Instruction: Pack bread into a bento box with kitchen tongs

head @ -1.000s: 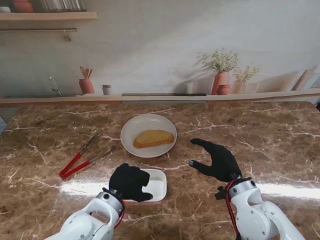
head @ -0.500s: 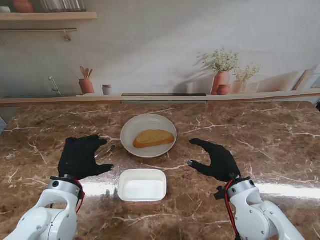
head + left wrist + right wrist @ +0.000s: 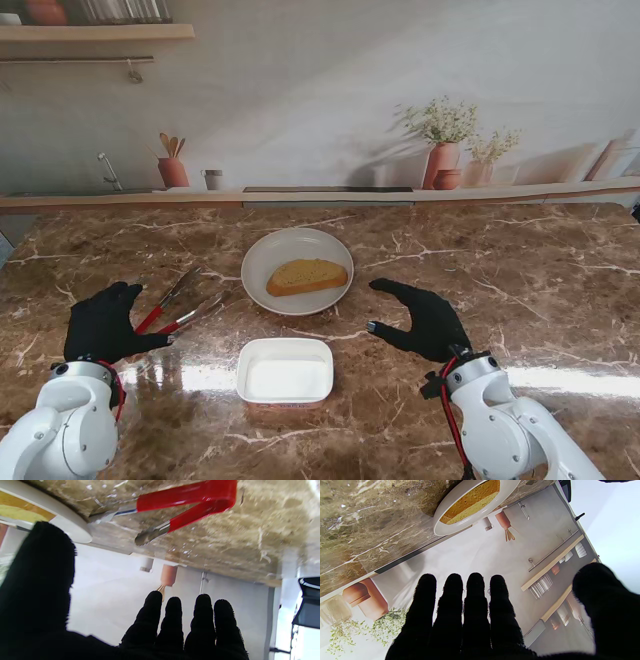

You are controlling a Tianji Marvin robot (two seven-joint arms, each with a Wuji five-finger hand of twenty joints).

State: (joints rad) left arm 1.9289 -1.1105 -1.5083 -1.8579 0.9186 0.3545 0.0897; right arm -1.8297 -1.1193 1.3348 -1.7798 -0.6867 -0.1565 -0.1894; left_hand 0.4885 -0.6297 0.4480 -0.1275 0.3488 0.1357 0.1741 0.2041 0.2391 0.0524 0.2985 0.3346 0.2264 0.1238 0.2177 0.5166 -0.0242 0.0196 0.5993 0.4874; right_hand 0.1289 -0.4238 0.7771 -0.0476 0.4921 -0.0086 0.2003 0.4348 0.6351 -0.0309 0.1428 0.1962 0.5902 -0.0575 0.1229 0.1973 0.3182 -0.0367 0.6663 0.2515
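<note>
Judging the tongs (image 3: 178, 307) light, springy, slick on the marble counter (image 3: 520, 270), we'd grip the red handles beside our empty, spread left hand (image 3: 103, 325); bread (image 3: 306, 276), soft and crumbly, sits plated; right hand (image 3: 425, 320) hovers empty, fingers apart.

- Bread (image 3: 307, 276): one golden slice lying flat on the white plate (image 3: 262, 281).
- Bento box (image 3: 285, 371): white, open, nearer me.
- Tongs (image 3: 180, 306): red-handled, lying spread, left.

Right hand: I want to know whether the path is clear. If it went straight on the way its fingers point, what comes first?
Can't say; the right hand points over bare counter in the direction of the white plate holding the bread, but its height is unclear, so whether it would meet them or pass above toward the wall at the back can't be told.
</note>
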